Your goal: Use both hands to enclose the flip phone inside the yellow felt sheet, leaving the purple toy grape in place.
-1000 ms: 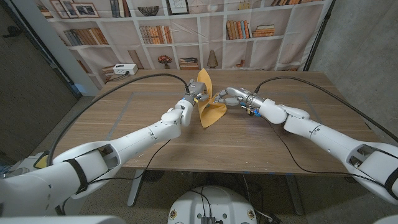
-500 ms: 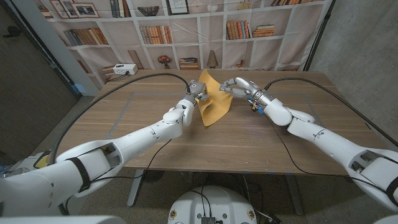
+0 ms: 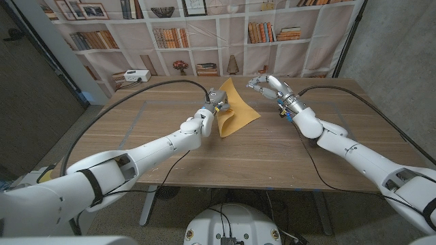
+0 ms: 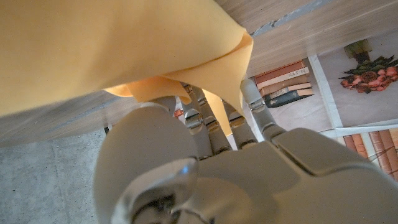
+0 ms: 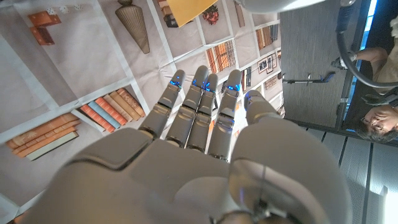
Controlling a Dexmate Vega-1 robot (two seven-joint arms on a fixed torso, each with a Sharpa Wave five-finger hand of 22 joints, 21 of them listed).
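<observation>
The yellow felt sheet [image 3: 237,107] stands partly raised near the table's far middle, its right side sloping down onto the wood. My left hand [image 3: 206,117] grips the sheet's left edge. In the left wrist view a fold of the felt [image 4: 219,102] is pinched among the fingers of the left hand [image 4: 205,168], and the rest of the felt spreads over the table. My right hand [image 3: 268,86] hovers behind and to the right of the sheet, apart from it. Its fingers [image 5: 198,106] are bent toward the thumb and hold nothing.
A white box [image 3: 134,76] sits at the table's back left. Black cables [image 3: 146,92] arc over the table from both arms. A bookshelf backdrop [image 3: 204,34] stands behind the table. A person [image 5: 380,118] is at the right wrist view's edge.
My right hand has let go of the felt's right edge and lifted back to the right. The felt has dropped open toward the right. The left hand has kept its grip.
</observation>
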